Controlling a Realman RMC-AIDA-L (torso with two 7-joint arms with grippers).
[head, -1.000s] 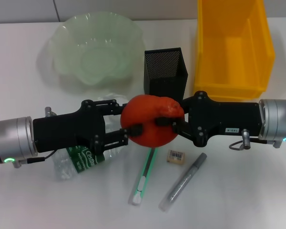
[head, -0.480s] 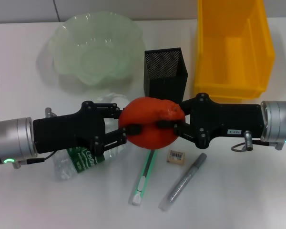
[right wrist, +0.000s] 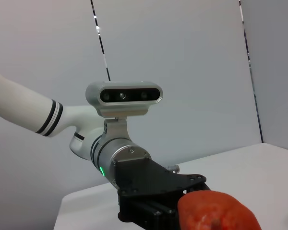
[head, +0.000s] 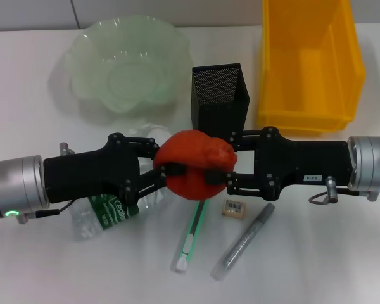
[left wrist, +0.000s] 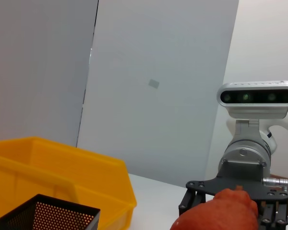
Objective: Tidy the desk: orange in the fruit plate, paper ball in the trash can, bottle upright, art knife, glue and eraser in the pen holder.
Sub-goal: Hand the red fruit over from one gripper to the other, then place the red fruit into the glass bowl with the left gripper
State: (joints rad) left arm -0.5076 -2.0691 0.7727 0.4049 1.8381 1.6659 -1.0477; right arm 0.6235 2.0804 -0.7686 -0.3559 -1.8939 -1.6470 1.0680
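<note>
The orange (head: 193, 163) hangs above the desk between both grippers, in front of the black mesh pen holder (head: 220, 95). My left gripper (head: 159, 157) is shut on its left side. My right gripper (head: 225, 156) has its fingers spread around the right side. The orange also shows in the left wrist view (left wrist: 221, 213) and the right wrist view (right wrist: 213, 213). The bottle (head: 107, 212) lies on its side under my left gripper. A white paper ball (head: 145, 132) peeks out behind it. The green art knife (head: 190, 237), eraser (head: 234, 208) and grey glue stick (head: 244, 244) lie below.
The pale green fruit plate (head: 82, 47) stands at the back left. The yellow bin (head: 307, 120) stands at the back right, next to the pen holder. The small items lie close together right under the orange.
The right gripper drew back slightly right and its fingers spread apart. The orange shifted a little left and down. The left arm stayed put.
</note>
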